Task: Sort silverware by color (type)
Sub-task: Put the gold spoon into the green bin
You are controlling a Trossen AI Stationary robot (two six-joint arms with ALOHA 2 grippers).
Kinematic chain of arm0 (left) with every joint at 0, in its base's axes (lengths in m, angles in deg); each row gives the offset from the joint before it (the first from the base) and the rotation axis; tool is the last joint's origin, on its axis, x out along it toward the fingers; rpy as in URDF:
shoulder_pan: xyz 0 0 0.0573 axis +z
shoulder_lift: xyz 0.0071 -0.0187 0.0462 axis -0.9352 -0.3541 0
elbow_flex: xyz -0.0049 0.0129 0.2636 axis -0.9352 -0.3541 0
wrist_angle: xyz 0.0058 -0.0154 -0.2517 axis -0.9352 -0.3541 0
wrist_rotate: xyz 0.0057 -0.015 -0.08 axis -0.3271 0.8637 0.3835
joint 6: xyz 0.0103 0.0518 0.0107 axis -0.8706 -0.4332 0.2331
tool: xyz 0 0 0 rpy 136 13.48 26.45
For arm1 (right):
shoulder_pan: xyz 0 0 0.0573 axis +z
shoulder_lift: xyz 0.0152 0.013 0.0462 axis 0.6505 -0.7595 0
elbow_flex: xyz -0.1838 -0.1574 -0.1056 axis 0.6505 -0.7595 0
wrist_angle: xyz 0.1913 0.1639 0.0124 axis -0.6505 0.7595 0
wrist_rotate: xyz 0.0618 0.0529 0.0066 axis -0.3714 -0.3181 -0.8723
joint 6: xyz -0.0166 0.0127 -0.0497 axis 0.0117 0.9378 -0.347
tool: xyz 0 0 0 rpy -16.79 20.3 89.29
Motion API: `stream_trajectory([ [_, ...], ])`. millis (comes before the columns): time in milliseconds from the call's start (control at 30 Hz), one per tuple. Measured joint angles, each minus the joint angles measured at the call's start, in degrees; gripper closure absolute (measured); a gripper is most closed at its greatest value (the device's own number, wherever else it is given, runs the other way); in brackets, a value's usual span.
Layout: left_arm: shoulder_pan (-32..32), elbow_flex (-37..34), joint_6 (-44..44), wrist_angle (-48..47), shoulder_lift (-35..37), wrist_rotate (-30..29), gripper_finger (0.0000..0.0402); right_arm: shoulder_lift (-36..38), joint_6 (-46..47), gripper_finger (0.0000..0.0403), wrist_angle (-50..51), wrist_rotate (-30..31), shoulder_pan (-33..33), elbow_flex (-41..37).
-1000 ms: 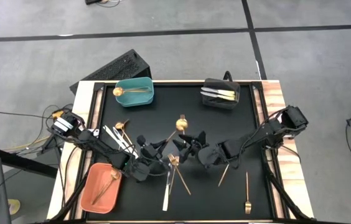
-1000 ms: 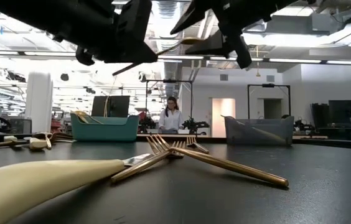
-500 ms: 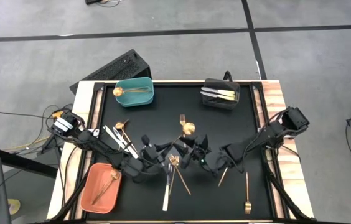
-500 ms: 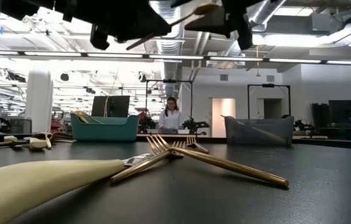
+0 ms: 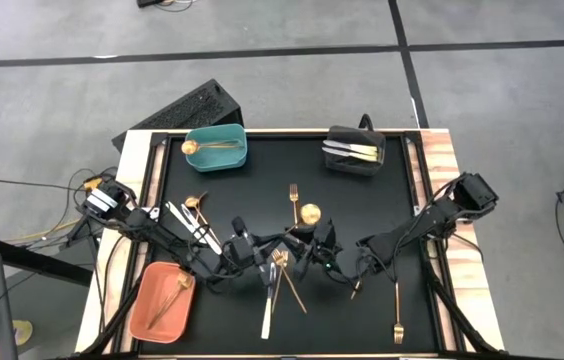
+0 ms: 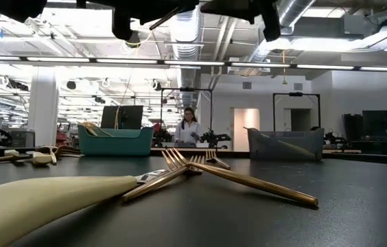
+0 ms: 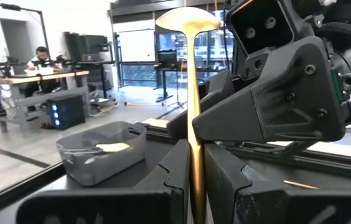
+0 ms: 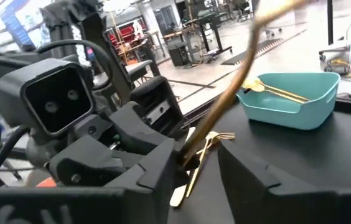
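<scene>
A gold spoon (image 5: 302, 224) hangs above the middle of the black mat, its bowl (image 7: 188, 18) away from my left gripper (image 5: 265, 250), which is shut on its handle. My right gripper (image 8: 197, 163) faces the left one from the table's right. It is open, with one finger on either side of the same handle (image 8: 225, 99). Whether a finger touches the handle I cannot tell. More silverware lies on the mat: crossed copper forks (image 5: 282, 272), a white-handled knife (image 5: 267, 316) and gold forks (image 5: 293, 195) (image 5: 398, 310). My left gripper pinches the gold spoon's handle (image 7: 195, 163) between its two fingers, well away from the bowl. The fingers point level, coming from the table's left, and the spoon runs on beyond them in the same line. The spoon is lifted clear of the mat.
At the far edge stand a teal bin (image 5: 214, 150) with a gold spoon and a black bin (image 5: 354, 152) with pale knives. An orange bin (image 5: 160, 302) with a copper piece sits near left. Silver-white pieces (image 5: 190, 220) lie at the left, a copper piece (image 5: 359, 284) under the right arm.
Both grippers have risen. My left gripper has turned at the wrist, swinging the spoon's bowl toward the table's right and near edge. My right gripper has moved a little toward the table's right and near edge, and its fingers have drawn closer together about the spoon's handle.
</scene>
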Motion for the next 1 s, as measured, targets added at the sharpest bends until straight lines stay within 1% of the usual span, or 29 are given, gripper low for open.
stream_trajectory([
  [200,0.0,0.0,-0.4,-0.3,0.0,1.6,0.0382,0.0,-0.9,0.0302,0.0,-0.4,0.0,0.0],
  [333,0.0,0.0,-0.1,-1.0,0.0,2.0,0.0382,0.0,-1.8,0.0313,0.1,-0.4,0.0,0.0],
  [467,0.4,0.0,1.4,-2.8,0.0,6.2,0.038,0.0,-4.8,0.0322,0.2,0.0,0.9,-0.1],
  [533,0.6,0.0,3.1,-4.3,0.1,7.0,0.0375,-0.1,-7.1,0.0332,0.3,-0.4,1.1,-0.1],
  [600,0.9,0.1,4.1,-6.2,0.1,7.6,0.0364,-0.2,-9.9,0.0344,0.4,-0.4,1.4,-0.1],
  [700,0.8,0.1,4.1,-7.5,0.1,7.8,0.0337,-0.2,-14.2,0.036,1.6,-0.4,1.5,-0.1],
  [833,0.3,0.1,4.1,-8.9,0.1,7.4,0.0293,-0.2,-16.7,0.0361,5.2,1.3,1.5,-0.1],
  [1000,-0.8,0.1,5.8,-11.2,0.1,7.7,0.0245,-0.2,-16.8,0.0361,12.1,3.4,1.3,0.0],
])
